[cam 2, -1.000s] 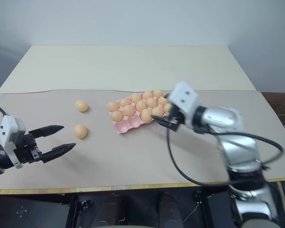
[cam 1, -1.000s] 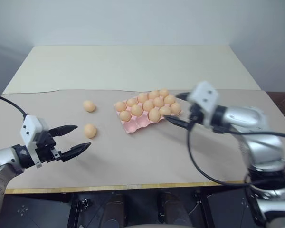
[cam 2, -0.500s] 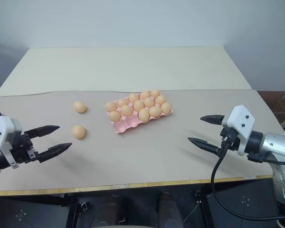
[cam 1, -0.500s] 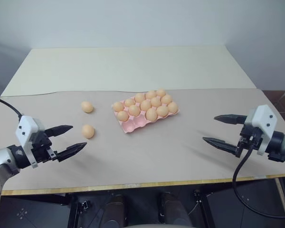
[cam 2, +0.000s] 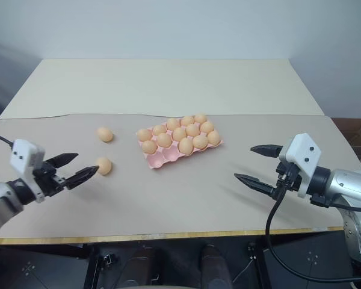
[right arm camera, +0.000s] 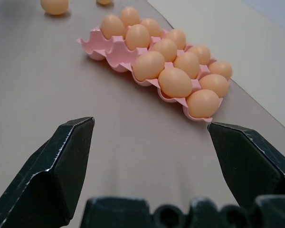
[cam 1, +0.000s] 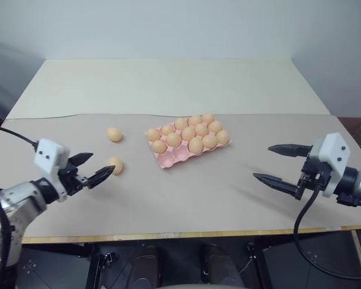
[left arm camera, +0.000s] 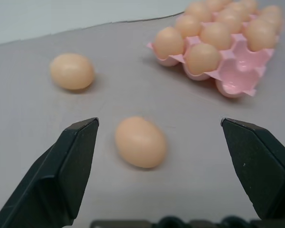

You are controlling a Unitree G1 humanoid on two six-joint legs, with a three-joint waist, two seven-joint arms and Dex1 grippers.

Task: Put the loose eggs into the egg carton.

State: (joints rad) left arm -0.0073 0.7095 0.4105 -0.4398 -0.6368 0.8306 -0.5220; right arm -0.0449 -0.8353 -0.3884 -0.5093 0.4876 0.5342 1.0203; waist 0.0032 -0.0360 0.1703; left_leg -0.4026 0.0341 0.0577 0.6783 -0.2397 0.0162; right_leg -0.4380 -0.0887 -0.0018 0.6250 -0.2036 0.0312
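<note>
loose eggs (cam 1: pixel 115 165) on table, left gripper (cam 1: pixel 94 169) open nr one

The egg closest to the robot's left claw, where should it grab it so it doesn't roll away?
Probably around its middle. The nearer loose egg lies on its side just ahead of the open left gripper fingers, so closing on its rounded flanks, coming low from the robot's side, looks best.

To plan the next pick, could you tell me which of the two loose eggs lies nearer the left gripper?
The nearer loose egg lies just ahead of the left gripper; the other egg sits farther back.
</note>
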